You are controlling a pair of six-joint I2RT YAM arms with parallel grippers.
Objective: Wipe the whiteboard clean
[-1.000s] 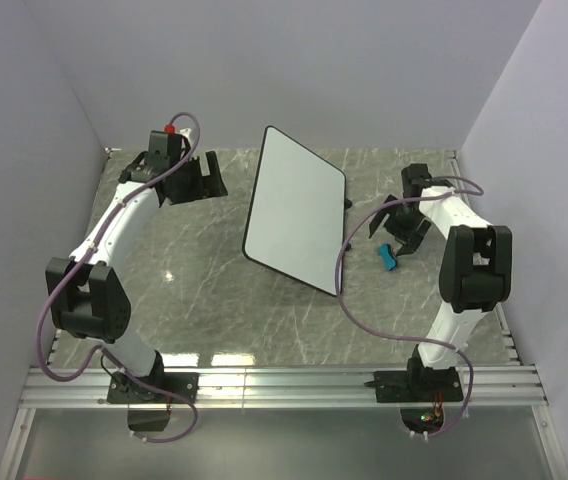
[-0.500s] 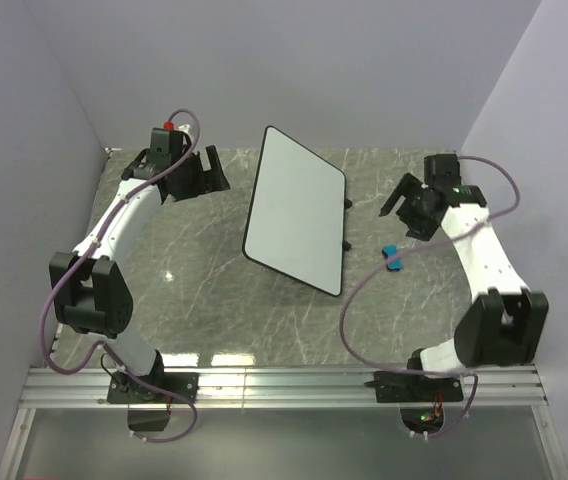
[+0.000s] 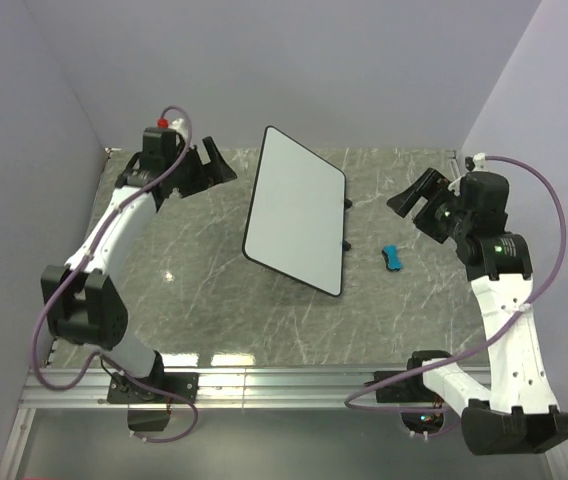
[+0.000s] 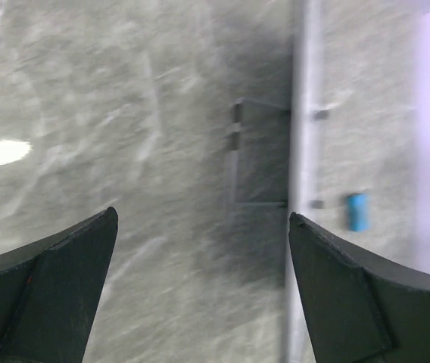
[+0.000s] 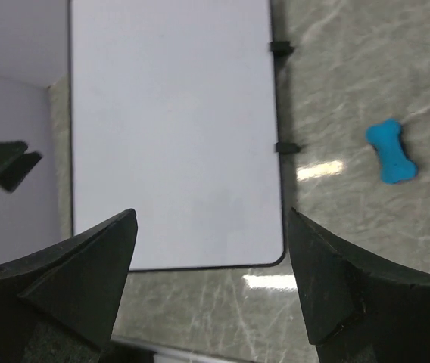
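The blue eraser (image 3: 392, 257) lies loose, lower right of the middle. The whiteboard (image 3: 294, 210) sits mid-picture (it looks clean already). Higher up, the right claw (image 5: 211, 215) and the left claw (image 4: 202, 215) are wide open and empty. I think they should move gently and not bump the board.

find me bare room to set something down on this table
Bare marble lies between the board and the left arm, and between the board's near edge and the rail. Right of the board is crowded: the eraser and the right gripper.

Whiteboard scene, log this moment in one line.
whiteboard: no marks visible | blue eraser: on table | left claw: open, empty | right claw: open, empty
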